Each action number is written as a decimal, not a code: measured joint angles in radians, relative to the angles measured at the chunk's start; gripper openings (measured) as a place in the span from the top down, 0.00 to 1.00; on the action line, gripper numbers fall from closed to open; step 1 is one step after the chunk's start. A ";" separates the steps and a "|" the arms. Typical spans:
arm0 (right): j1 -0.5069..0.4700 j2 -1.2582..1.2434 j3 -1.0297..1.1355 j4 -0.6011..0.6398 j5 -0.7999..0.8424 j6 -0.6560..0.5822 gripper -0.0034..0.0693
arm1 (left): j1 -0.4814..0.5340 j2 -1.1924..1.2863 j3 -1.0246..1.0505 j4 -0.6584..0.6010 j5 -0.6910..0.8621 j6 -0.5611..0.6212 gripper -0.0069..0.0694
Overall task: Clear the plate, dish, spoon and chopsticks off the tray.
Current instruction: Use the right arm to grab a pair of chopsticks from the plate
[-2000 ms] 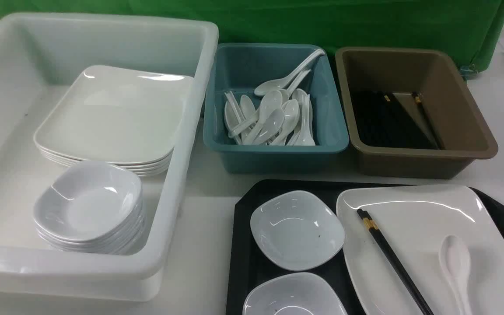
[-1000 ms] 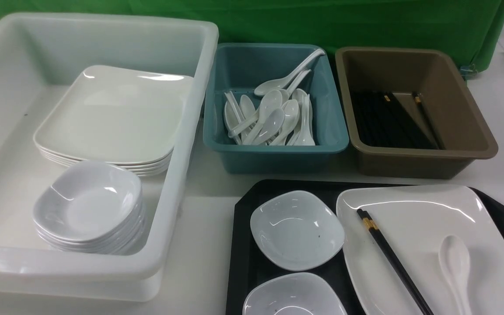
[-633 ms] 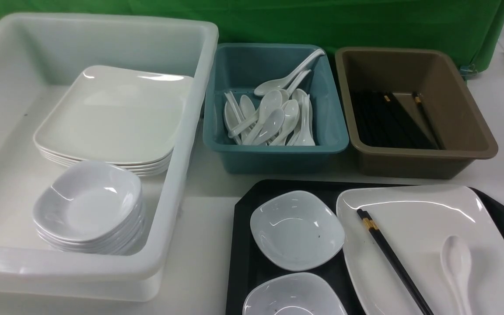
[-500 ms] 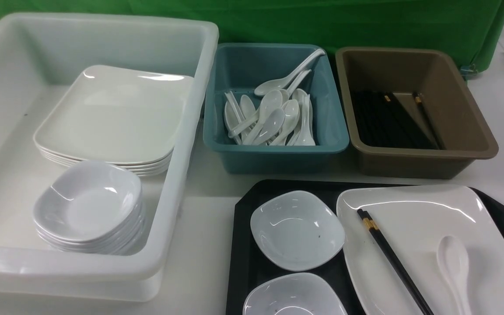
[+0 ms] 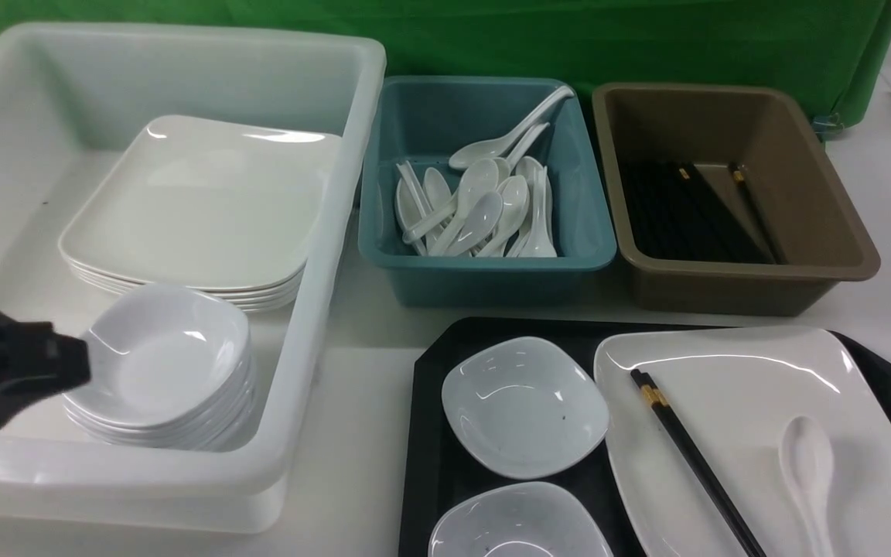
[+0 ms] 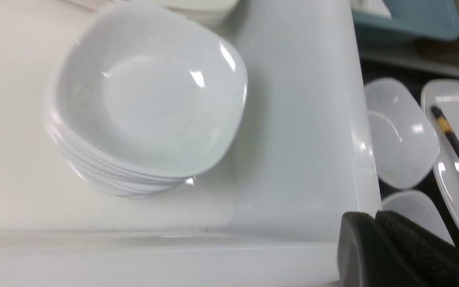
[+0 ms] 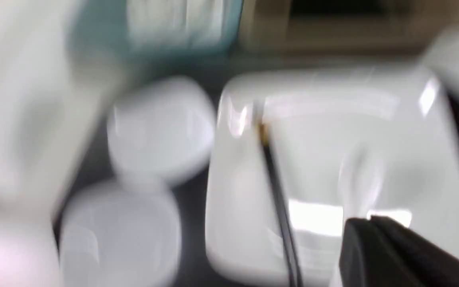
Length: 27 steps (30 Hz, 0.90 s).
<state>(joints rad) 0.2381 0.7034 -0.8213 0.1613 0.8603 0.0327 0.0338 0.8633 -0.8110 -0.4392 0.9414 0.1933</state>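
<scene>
Only front view shows spoon [image 5: 807,464] sharply.

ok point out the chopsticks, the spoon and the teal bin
chopsticks [image 5: 698,463], front view, middle of the shafts
spoon [image 5: 805,456], front view, its oval bowl
teal bin [image 5: 492,285], front view, near outer wall

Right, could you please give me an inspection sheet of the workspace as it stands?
Surface: white table, no spills seen.
Job's things: plate on black tray, chopsticks and spoon lying on it; two small dishes beside it on the tray.
Clutter: white tub holding stacked plates and stacked dishes; teal bin of other spoons; brown bin of other chopsticks.
Grippers: left gripper shut, empty, by the stacked dishes; right gripper shut, nothing seen held, near the plate, view blurred.
Cables: nothing seen.
Surroundings: green backdrop.
</scene>
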 joint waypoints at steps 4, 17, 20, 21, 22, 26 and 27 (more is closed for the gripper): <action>0.053 0.199 -0.071 -0.003 0.073 -0.054 0.80 | -0.081 0.053 0.000 -0.019 -0.011 0.030 0.91; 0.139 0.785 -0.111 -0.037 -0.175 -0.128 0.25 | -0.409 0.099 -0.001 0.282 -0.013 -0.279 0.91; 0.142 0.890 -0.134 -0.042 -0.216 -0.128 0.25 | -0.412 0.099 -0.001 0.292 -0.025 -0.287 0.91; 0.143 0.928 -0.141 -0.042 -0.228 -0.128 0.25 | -0.412 0.099 -0.001 0.295 -0.031 -0.289 0.91; 0.143 0.954 -0.144 -0.042 -0.238 -0.128 0.25 | -0.412 0.099 -0.001 0.296 -0.035 -0.290 0.91; 0.143 1.033 -0.150 -0.042 -0.263 -0.128 0.33 | -0.412 0.099 -0.001 0.303 -0.049 -0.294 0.91; 0.143 1.040 -0.152 -0.045 -0.265 -0.128 0.38 | -0.412 0.099 -0.001 0.303 -0.051 -0.295 0.91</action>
<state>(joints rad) 0.3814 1.7437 -0.9737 0.1164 0.5949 -0.0957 -0.3786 0.9624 -0.8121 -0.1364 0.8908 -0.1013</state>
